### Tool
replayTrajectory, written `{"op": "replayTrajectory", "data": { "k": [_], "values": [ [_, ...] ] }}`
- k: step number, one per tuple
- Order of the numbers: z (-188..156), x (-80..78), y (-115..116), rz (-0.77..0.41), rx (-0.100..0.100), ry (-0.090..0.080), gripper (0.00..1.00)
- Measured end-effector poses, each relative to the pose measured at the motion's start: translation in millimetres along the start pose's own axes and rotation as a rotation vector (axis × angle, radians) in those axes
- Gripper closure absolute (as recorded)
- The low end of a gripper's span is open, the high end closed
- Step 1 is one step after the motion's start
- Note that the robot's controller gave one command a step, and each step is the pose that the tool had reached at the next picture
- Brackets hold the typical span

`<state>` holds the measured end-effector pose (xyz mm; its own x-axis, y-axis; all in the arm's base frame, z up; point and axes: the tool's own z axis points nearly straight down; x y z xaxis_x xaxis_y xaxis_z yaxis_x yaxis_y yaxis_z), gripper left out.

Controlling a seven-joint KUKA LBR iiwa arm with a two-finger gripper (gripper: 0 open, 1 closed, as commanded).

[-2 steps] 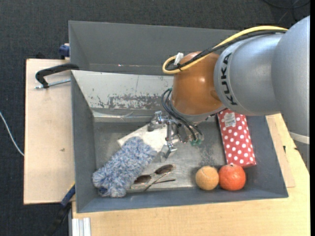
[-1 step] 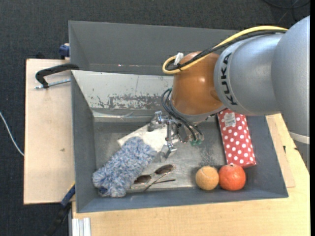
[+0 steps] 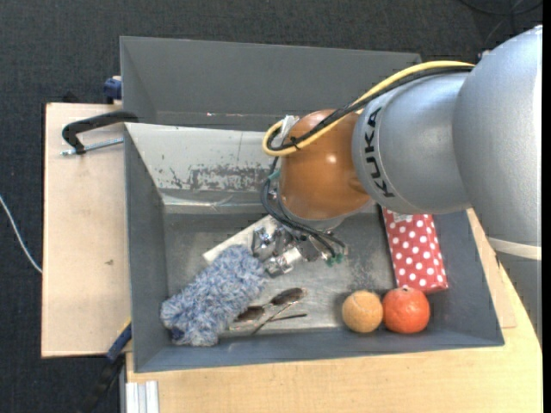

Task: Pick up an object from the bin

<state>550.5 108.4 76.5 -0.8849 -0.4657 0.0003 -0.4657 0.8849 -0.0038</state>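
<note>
Low by the blue cloth (image 3: 215, 298), perhaps a soft easy pick, sits the tool (image 3: 280, 249); open or closed, I cannot tell.

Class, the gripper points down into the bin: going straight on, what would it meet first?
The gripper would probably meet the upper end of the fuzzy blue cloth, perhaps the white sheet beside it; depth is unclear.

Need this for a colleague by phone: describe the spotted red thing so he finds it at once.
Go to the grey bin's right wall. Against it lies a flat red packet, beside a tan ball and an orange ball; it alone is rectangular with white dots.
</note>
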Motion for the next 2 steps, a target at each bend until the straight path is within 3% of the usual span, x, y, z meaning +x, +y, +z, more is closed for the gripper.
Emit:
{"op": "replayTrajectory", "data": {
  "k": [2],
  "values": [
    [0.0,0.3,-0.3,-0.003,-0.001,-0.001,1.00]
  ]
}}
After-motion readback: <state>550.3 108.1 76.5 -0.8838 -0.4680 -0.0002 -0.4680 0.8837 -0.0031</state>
